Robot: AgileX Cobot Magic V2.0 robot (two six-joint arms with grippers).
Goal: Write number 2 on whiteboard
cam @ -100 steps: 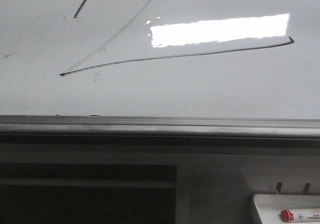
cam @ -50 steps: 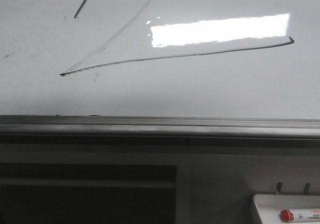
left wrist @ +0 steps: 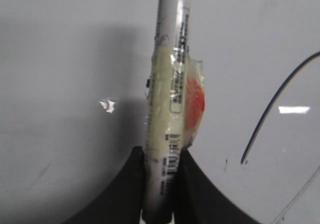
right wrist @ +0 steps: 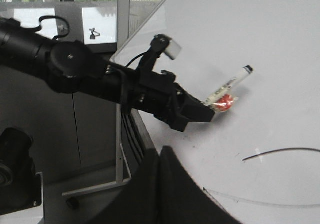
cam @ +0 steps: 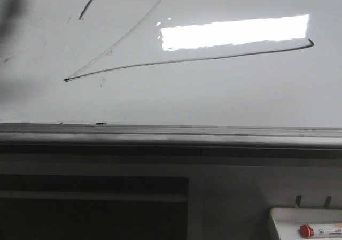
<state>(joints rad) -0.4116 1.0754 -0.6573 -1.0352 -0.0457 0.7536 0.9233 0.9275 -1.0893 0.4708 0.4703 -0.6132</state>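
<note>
The thin black marker-drawn number 2 (cam: 176, 61) looks finished on the large glossy whiteboard (cam: 214, 101) — curved top, long diagonal and base stroke meeting at a sharp corner; probably only withdrawal remains. The left gripper (left wrist: 160, 159) clamps one white taped marker (left wrist: 167, 99), tip apparently off the board. The right gripper's state — cannot tell. A second, red-capped marker (cam: 312, 231) lies in one small white tray (cam: 278, 218).

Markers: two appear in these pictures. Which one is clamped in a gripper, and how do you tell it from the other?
The white marker wrapped in tape, clamped in the left gripper jaws near the whiteboard. The red-capped marker lies loose in the small white tray.
</note>
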